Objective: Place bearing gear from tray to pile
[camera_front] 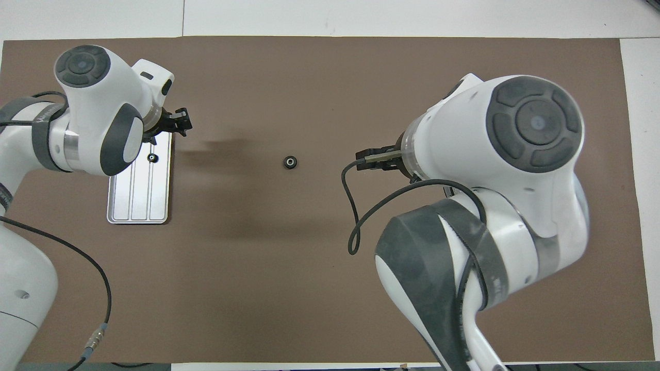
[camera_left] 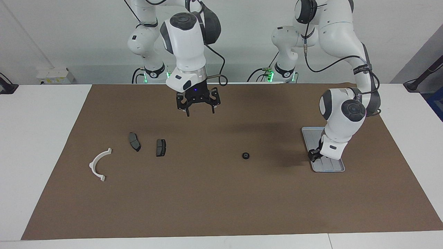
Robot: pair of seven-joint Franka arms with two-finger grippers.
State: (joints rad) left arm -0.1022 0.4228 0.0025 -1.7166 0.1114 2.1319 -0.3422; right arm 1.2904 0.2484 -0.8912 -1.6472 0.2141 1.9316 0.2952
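Observation:
The grey-blue tray lies toward the left arm's end of the table and also shows in the overhead view. One small black bearing gear sits on the tray; the left arm hides it in the facing view. A second bearing gear lies on the mat mid-table and also shows in the overhead view. My left gripper hangs low over the tray's edge, close to the gear on it. My right gripper is open, empty and raised. The pile is two dark brake pads and a white bracket.
A brown mat covers most of the white table. The right arm's bulk hides the pile in the overhead view. A black cable loops from the right wrist.

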